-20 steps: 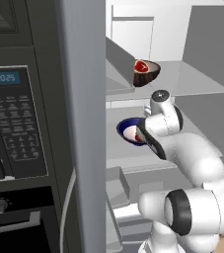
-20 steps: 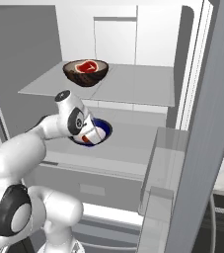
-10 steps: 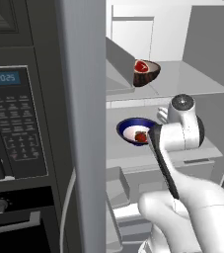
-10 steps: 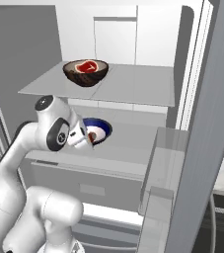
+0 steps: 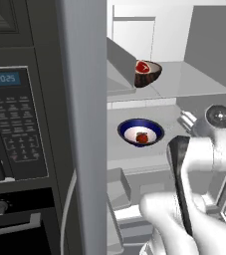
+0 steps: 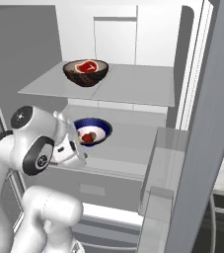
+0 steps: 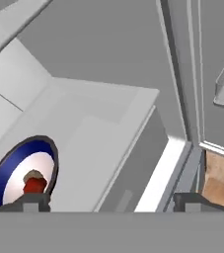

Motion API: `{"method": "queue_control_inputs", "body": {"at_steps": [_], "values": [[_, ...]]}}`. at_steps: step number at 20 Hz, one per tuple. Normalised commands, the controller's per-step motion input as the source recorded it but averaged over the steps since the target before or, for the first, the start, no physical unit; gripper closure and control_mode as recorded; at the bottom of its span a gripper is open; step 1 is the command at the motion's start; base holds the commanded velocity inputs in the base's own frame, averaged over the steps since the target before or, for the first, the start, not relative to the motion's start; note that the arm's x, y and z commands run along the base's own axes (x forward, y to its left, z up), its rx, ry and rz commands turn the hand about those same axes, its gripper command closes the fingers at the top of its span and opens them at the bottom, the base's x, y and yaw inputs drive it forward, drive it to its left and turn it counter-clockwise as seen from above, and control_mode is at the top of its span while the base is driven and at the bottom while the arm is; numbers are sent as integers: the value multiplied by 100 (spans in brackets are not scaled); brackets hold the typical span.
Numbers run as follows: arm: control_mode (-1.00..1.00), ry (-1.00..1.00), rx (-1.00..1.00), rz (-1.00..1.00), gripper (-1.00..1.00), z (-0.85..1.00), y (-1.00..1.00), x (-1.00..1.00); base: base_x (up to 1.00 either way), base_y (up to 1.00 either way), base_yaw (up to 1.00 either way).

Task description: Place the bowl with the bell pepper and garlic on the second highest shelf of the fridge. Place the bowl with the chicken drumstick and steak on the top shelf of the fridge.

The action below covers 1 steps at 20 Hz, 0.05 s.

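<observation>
Fridge (image 6: 133, 44) shelves hold both bowls upright.

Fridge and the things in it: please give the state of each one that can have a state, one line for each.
fridge: door open, interior exposed.
blue bowl: upright on the second highest shelf, bell pepper inside, not held.
brown bowl: upright on the top shelf, steak inside.
gripper: jaws open, holding nothing.

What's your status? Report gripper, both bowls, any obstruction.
Gripper open, holding nothing. Blue bowl with bell pepper sits on second highest shelf. Brown bowl with steak on top shelf. Nothing in the way.
</observation>
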Motion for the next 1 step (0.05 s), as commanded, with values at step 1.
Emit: {"method": "queue_control_inputs", "body": {"at_steps": [1], "values": [[-100,-13,0,0,-100,100,-8,-100,0,0,0]]}}
